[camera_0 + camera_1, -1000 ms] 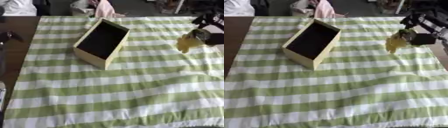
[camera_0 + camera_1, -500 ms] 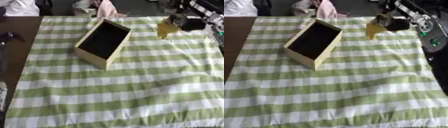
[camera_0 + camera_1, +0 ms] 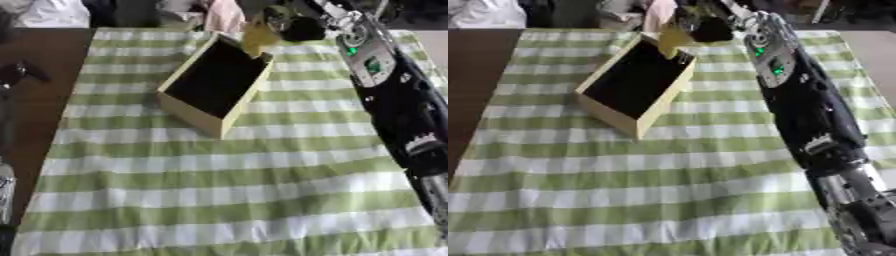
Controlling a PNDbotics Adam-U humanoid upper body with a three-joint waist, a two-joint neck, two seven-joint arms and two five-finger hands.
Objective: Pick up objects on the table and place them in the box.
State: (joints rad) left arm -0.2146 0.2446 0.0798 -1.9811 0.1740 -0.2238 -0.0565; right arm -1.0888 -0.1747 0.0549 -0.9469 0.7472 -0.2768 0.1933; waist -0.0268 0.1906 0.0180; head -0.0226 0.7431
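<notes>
A cream box (image 3: 213, 85) with a dark inside lies askew on the green-and-white checked cloth (image 3: 219, 190). My right arm reaches across the table from the right. Its hand (image 3: 297, 27) is above the box's far corner, fingers curled round a yellow object (image 3: 256, 39). The object hangs just over the box's far rim. Its exact shape is blurred. Part of my left hand shows at the left edge of the left eye view.
Bare dark brown tabletop (image 3: 35, 100) runs along the left of the cloth. Pink and white fabric (image 3: 223, 12) and dark shapes lie beyond the far edge. My right forearm (image 3: 394, 110) covers the right side of the cloth.
My right hand has carried the yellow object leftward and away from me, from the right side of the cloth to above the box's far corner. The camera view has also shifted.
</notes>
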